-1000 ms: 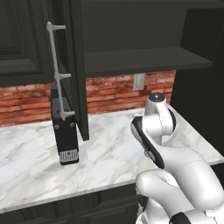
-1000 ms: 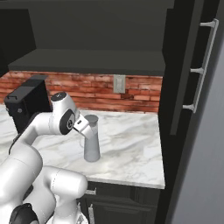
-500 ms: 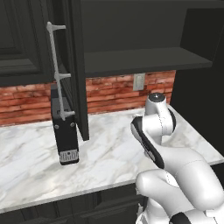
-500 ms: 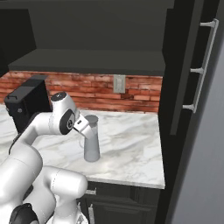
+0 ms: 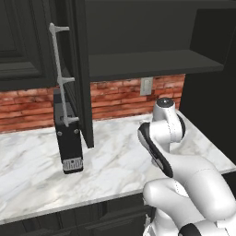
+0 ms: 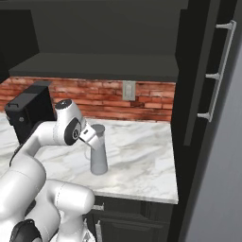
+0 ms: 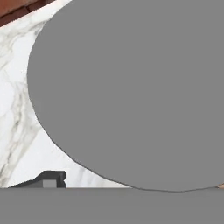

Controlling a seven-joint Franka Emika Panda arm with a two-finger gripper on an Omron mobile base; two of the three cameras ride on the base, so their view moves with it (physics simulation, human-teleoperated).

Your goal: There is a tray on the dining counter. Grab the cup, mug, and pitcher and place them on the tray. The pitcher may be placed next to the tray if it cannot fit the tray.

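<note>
The grey pitcher (image 6: 99, 159) stands upright on the marble counter (image 6: 142, 156) backed by red brick. My gripper (image 6: 94, 135) has come down at its top from the left, with the jaws on either side of the neck. In the hand view the pitcher's round lid (image 7: 131, 87) is very close, and one dark fingertip (image 7: 49, 179) shows at the lower left with a strip of marble between it and the lid's edge. In the left base view my own arm (image 5: 161, 133) hides the pitcher. The cup, mug, tray and dining counter are out of view.
A black coffee machine (image 5: 69, 140) (image 6: 28, 116) stands on the counter left of the pitcher. An open dark cabinet door (image 5: 76, 69) hangs above it. A tall dark cabinet (image 6: 198, 118) walls the counter's right end. A shelf (image 6: 94, 66) overhangs the brick wall.
</note>
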